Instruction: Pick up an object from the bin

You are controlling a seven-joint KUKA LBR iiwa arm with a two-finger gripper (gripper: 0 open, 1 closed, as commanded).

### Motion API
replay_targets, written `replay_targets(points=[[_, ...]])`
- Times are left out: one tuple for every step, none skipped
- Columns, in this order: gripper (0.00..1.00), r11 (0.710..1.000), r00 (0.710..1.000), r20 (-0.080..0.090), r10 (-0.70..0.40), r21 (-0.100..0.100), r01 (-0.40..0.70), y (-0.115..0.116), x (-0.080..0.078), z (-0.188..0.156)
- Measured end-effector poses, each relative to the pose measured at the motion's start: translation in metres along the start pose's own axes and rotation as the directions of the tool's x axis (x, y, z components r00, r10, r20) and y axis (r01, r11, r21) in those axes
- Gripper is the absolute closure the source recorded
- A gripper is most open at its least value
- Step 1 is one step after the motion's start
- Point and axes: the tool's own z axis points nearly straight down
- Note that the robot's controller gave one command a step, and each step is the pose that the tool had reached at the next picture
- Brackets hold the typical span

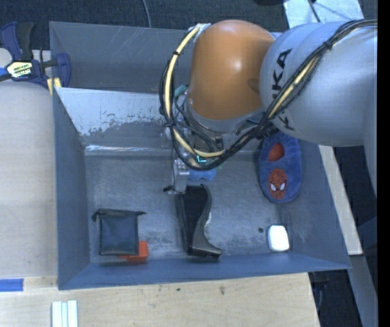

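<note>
Centrally, as I see it from the overhead camera, the grey metal bin (71,203) holds at least five loose things, and the silver KUKA arm (331,80) enters from the view's right. Its rounded orange wrist cover (225,67), looped with yellow and black cables (174,107), hangs over the middle of the bin floor. The jaws sit beneath this cover, mostly hidden by it, and I cannot tell whether they are apart or together. Directly under them lies a black, curved, boot-shaped object of matte material (196,223). Its upper end reaches the wrist hardware, and its flared lower end rests against the wall nearest the bottom of the view. Whether the jaws touch it I cannot make out. Well to its left, in the lower left corner of the floor, lies a flat, dark blue, square fabric pouch (118,231) with a small orange block (137,251) at its lower right corner. To the right of the black object, a small white rounded piece (278,238) sits near the lower right corner. Above that, a blue plush slipper with red spider-mask faces (280,169) lies lengthwise along the right wall, partly under the arm.
</note>
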Motion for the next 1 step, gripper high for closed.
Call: replay_targets(points=[[0.00, 0.951, 0.951, 0.002, -0.310, 0.001, 0.310, 0.0003, -0.0070, 0.1283]])
